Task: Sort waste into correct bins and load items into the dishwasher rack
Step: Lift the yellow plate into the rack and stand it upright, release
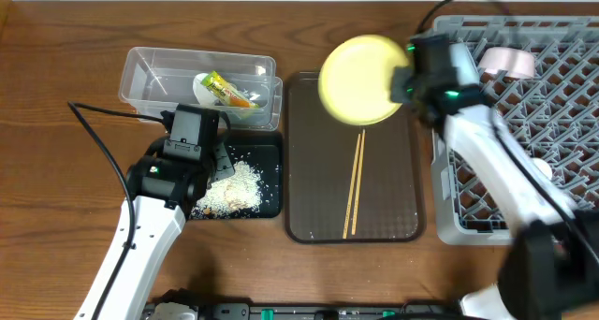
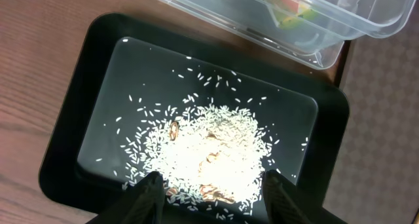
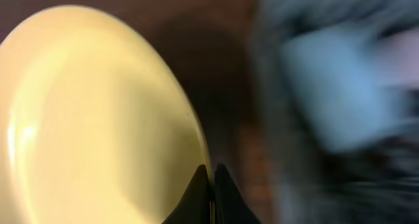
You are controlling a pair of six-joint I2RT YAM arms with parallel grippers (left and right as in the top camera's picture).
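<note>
My right gripper [image 1: 404, 81] is shut on the rim of the pale yellow plate [image 1: 360, 80] and holds it above the far end of the dark brown serving tray [image 1: 309, 208], beside the grey dishwasher rack [image 1: 449, 222]. The plate fills the left of the right wrist view [image 3: 98, 119], pinched at the gripper's fingertips [image 3: 211, 185]. My left gripper [image 2: 209, 198] is open over the black tray [image 2: 85, 106], above a pile of rice scraps [image 2: 209, 152]. The snack wrapper [image 1: 225, 89] lies in the clear tub [image 1: 150, 72]. Chopsticks [image 1: 354, 184] lie on the brown tray.
A pale, pinkish-white dish [image 1: 505, 63] sits at the back of the rack. The clear tub [image 2: 366, 21] stands just behind the black tray. The brown tray lies between the bins and the rack. A black cable [image 1: 94, 138] runs along the left arm.
</note>
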